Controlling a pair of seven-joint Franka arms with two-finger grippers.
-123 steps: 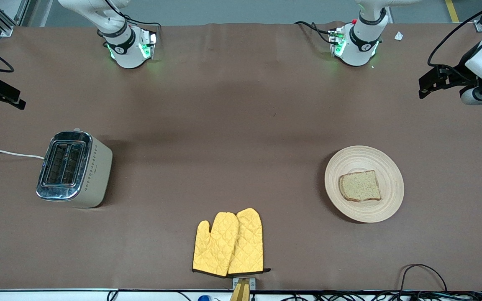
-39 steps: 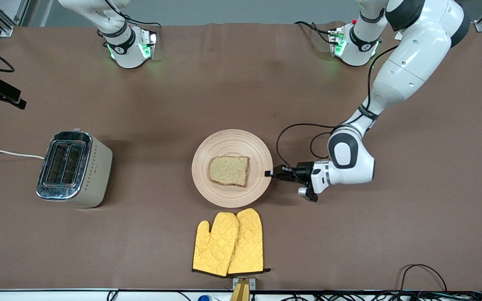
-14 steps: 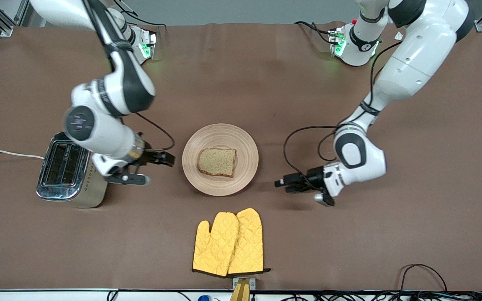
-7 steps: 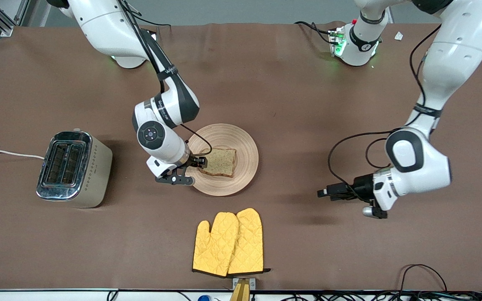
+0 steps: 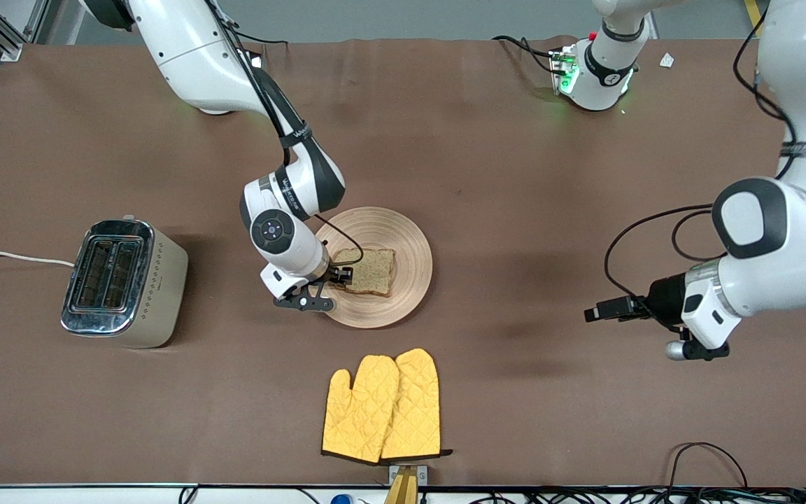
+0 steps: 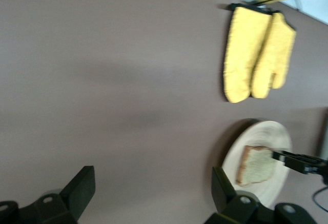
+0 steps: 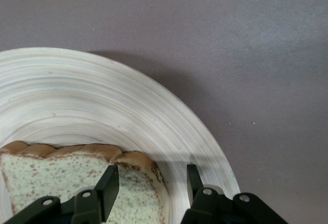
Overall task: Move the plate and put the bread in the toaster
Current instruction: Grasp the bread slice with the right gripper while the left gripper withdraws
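Our right gripper [image 5: 342, 275] has just reached the speckled brown bread slice [image 5: 369, 271] on the round beige wooden plate [image 5: 410, 245] mid-table, fingers straddling its crust edge, closing but not yet clamped. Our left gripper [image 5: 593, 313], released, withdraws. Next comes lifting toward the chrome-topped cream toaster [image 5: 123, 282].

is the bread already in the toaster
No, the bread lies flat on the plate, with the right gripper at its edge, while the toaster slots are empty.

The right wrist view cuts off the bread [image 7: 77, 183] and plate [image 7: 102, 101].
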